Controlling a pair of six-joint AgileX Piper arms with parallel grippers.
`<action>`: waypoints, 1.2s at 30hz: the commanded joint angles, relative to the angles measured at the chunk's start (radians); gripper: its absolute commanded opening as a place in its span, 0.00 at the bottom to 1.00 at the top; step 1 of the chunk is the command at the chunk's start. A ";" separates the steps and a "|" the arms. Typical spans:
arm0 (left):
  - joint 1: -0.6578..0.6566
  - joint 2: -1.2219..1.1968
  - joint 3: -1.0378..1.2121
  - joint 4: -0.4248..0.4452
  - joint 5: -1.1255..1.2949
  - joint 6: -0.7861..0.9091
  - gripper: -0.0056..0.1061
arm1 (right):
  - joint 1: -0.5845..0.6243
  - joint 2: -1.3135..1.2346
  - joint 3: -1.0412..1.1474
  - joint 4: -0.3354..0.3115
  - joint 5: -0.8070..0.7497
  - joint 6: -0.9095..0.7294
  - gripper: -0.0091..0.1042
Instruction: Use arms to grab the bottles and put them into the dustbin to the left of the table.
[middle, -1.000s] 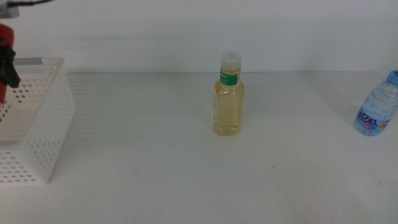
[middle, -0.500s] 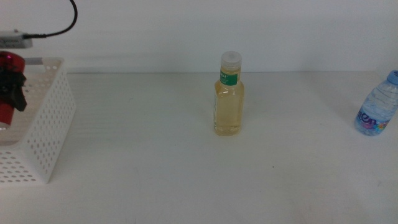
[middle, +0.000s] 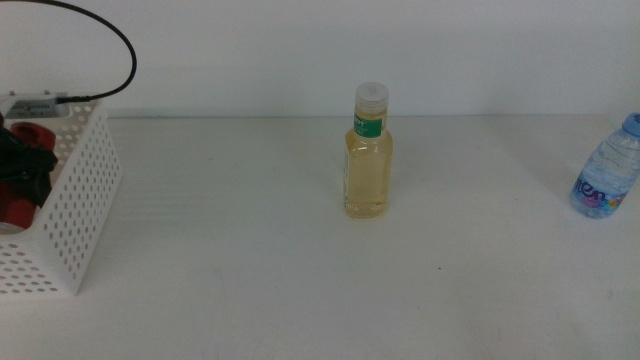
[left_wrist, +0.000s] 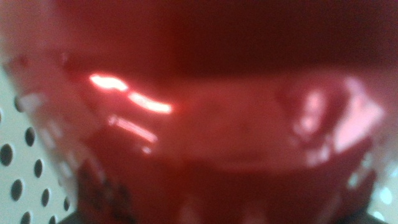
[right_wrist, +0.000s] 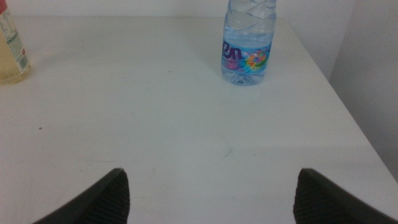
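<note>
The red soda can (middle: 32, 134) hangs inside the white dustbin (middle: 78, 205) at the far left of the middle view, with my left gripper (middle: 24, 168) shut on it. The can (left_wrist: 205, 124) fills the left wrist view as a red blur. A clear bottle of yellow liquid (middle: 368, 155) with a green label stands upright mid-table. The small blue-capped water bottle (middle: 606, 172) stands at the right edge. My right gripper (right_wrist: 214, 199) is open low over the table, well short of the water bottle (right_wrist: 247, 43), and is out of the middle view.
A black cable (middle: 105, 40) arcs above the dustbin. The dustbin's perforated wall (left_wrist: 18, 180) shows beside the can. The table's right edge (right_wrist: 348, 118) runs close past the water bottle. The yellow bottle (right_wrist: 12, 50) also shows in the right wrist view.
My left gripper has gone down and slightly right with the red can, from above the dustbin's rim to inside it. The two bottles have not moved.
</note>
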 joint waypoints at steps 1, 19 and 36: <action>0.000 -0.061 -0.035 -0.009 0.058 -0.022 0.01 | 0.000 -0.027 -0.008 -0.014 -0.050 -0.013 0.78; -0.014 -0.066 -0.040 0.032 0.062 -0.090 0.86 | 0.000 -0.027 -0.008 -0.014 -0.050 -0.013 0.78; -0.176 -0.480 0.018 0.026 0.063 -0.217 0.75 | 0.000 -0.027 -0.008 -0.014 -0.050 -0.013 0.78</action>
